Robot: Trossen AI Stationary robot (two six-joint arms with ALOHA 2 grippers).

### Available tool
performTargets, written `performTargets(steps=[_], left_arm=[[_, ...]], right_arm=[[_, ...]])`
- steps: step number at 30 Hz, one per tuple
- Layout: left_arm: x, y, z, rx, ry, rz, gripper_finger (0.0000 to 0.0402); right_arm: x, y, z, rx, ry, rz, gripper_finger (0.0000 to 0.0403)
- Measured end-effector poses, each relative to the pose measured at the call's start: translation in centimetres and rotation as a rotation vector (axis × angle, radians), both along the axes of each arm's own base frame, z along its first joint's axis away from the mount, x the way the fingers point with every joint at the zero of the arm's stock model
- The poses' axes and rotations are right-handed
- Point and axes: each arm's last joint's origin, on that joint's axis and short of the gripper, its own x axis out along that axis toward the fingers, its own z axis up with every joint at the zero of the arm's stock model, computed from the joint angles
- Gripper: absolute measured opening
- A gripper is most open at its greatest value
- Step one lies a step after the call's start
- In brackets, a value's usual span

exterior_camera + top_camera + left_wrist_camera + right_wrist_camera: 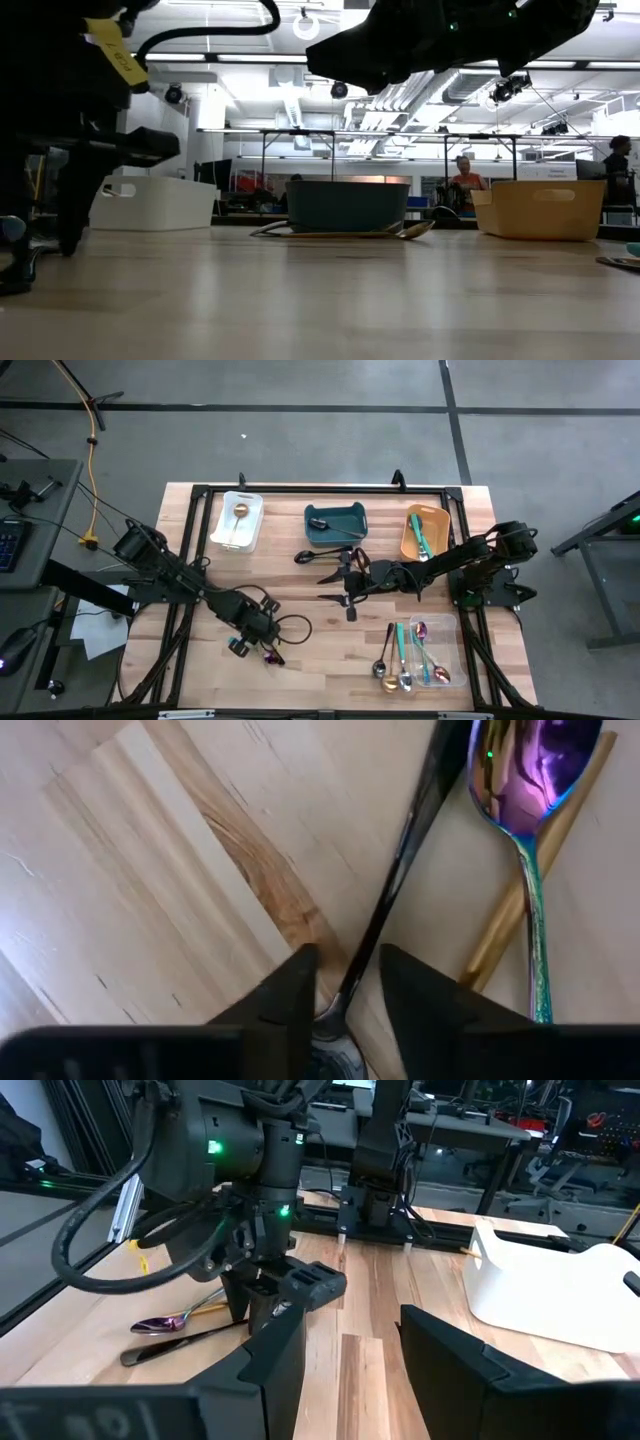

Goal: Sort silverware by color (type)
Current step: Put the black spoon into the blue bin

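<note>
Near the table's front left, three pieces of silverware lie together on the wood: a black spoon, an iridescent purple spoon and a gold utensil that lies under the purple one. My left gripper points down over them, open. Its fingers stand on either side of the black spoon's handle, just above the bowl, and a gap shows on each side. At mid-table my right gripper hovers level and open, holding nothing. It faces the left arm.
At the far edge stand a white bin holding a gold spoon, a teal bin holding a black utensil and an orange bin holding teal-handled pieces. A black spoon lies in front of the teal bin. A clear bin at the front right holds several utensils.
</note>
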Motion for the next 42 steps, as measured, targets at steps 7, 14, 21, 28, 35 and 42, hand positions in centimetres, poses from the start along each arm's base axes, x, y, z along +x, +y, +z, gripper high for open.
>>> performTargets(steps=[7, 14, 21, 28, 35, 42], left_arm=[[0.4, 0.9, 0.0, 0.003, 0.001, 0.023, 0.001], [0.7, 2.2, 0.7, 0.015, -0.032, 0.061, 0.0005], [0.0, 3.8, 3.4, 0.077, -0.109, 0.133, 0.0003], [-1.9, 5.3, 7.4, 0.182, -0.274, 0.283, 0.0001], [-4.4, 6.8, 9.8, 0.31, -0.603, 0.588, 0.0001], [-5.2, 7.0, 6.7, 0.226, -0.951, 0.897, 0.0001]], right_arm=[[0.0, 0.0, 0.0, 0.0, 0.0, 0.0, 0.0158], [0.0, 0.0, 0.0, 0.0, 0.001, 0.0, 0.0158], [0.0, 0.0, 0.0, 0.0, -0.003, 0.0, 0.0158], [-0.5, -0.1, 1.4, 0.028, -0.038, -0.003, 0.0158], [-0.8, -0.1, 1.1, 0.139, 0.037, -0.026, 0.0158], [-0.8, -0.4, 1.0, 0.205, 0.056, -0.054, 0.0158]])
